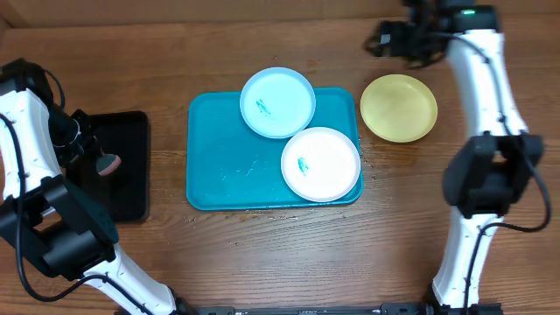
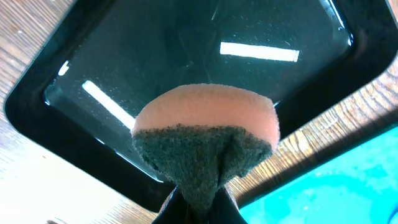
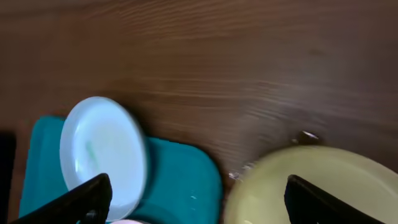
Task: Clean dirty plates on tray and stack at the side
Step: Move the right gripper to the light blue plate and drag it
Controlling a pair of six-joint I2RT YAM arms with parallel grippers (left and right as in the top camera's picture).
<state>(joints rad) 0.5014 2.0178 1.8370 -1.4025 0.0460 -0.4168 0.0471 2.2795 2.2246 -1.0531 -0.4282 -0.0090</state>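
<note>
The teal tray (image 1: pixel 214 157) lies mid-table. On it are the pale cyan plate (image 1: pixel 277 101) at the back edge and the white plate (image 1: pixel 320 164) at the front right, each with a small green smear. The yellow-green plate (image 1: pixel 399 108) sits on the table right of the tray. My left gripper (image 1: pixel 103 162) is shut on a pink sponge with a dark scrubbing side (image 2: pixel 208 134), above the black tray (image 1: pixel 122 166). My right gripper (image 1: pixel 385 39) is open and empty, above the table behind the yellow-green plate (image 3: pixel 323 186); the cyan plate (image 3: pixel 102 152) and tray corner (image 3: pixel 180 180) show below it.
The black tray (image 2: pixel 186 43) is at the left of the table, with bare wood between it and the teal tray (image 2: pixel 336 186). The arms' bases stand at the front left and front right.
</note>
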